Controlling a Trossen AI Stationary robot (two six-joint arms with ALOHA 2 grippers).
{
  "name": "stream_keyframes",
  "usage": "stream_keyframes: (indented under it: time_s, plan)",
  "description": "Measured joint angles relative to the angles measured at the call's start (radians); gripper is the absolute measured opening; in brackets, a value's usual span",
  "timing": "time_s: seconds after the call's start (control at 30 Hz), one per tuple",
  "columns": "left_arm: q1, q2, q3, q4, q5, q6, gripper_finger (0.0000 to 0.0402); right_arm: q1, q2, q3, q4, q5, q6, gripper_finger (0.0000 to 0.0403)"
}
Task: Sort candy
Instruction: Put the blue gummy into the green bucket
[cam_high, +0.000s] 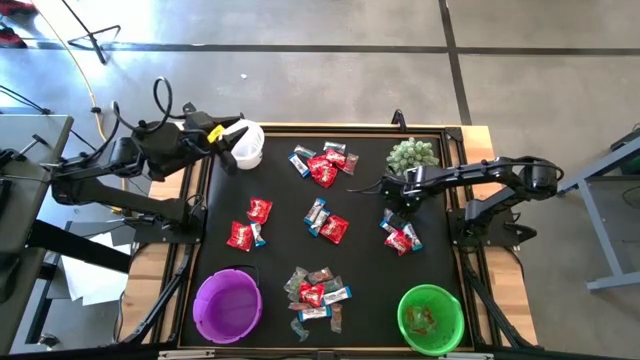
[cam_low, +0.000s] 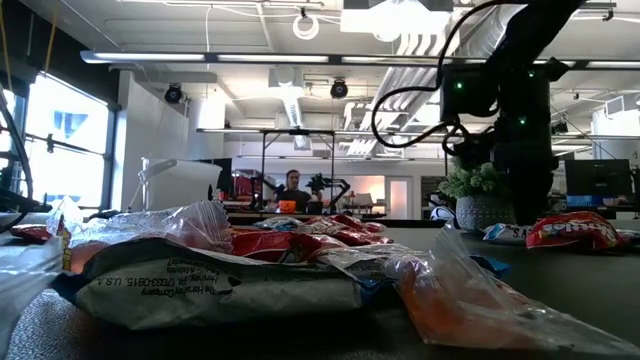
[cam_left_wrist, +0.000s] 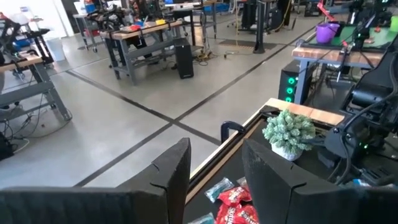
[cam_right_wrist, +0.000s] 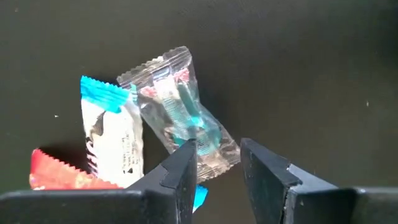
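Candy lies in several small piles on the black mat (cam_high: 280, 250): red packets and blue-and-white bars (cam_high: 322, 165), (cam_high: 250, 225), (cam_high: 327, 222), (cam_high: 315, 292). My right gripper (cam_high: 393, 203) points down, open, over the right-hand pile (cam_high: 400, 235). Its wrist view shows the fingers (cam_right_wrist: 217, 149) just above a clear wrapped sweet with a teal stripe (cam_right_wrist: 180, 106). Beside that sweet lie a blue-and-white bar (cam_right_wrist: 112, 130) and a red packet (cam_right_wrist: 56, 174). My left gripper (cam_left_wrist: 214, 149) hangs open and nearly level, high at the far left by the white bowl (cam_high: 247, 143). My right gripper comes from above, pointing down. One fingertip (cam_right_wrist: 186, 155) stands over the near end of the clear sweet (cam_right_wrist: 208, 146), which lies flat on the mat. Whether the finger touches it I cannot tell.
A purple bowl (cam_high: 228, 305) stands at the near left and a green bowl (cam_high: 405, 305) at the near right. A spiky pale green plant (cam_high: 412, 153) stands at the far right, close behind the right arm. The mat has a raised wooden frame (cam_high: 470, 135).
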Motion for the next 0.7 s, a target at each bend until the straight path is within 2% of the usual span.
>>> stream_keyframes:
  time_s: [0.3,0.5,0.7]
  plan:
    - [0.000,0.037,0.000,0.000,0.002,0.000,0.0131,0.000,0.000,0.085,0.006,0.002,-0.046,0.0116]
    - [0.000,0.044,0.000,0.000,0.004,0.000,0.0131,0.000,0.000,0.048,0.005,0.001,-0.019,0.0116]
    - [0.000,0.044,0.000,0.000,0.013,0.001,0.0131,0.000,0.000,0.004,0.060,-0.049,0.055,0.0119]
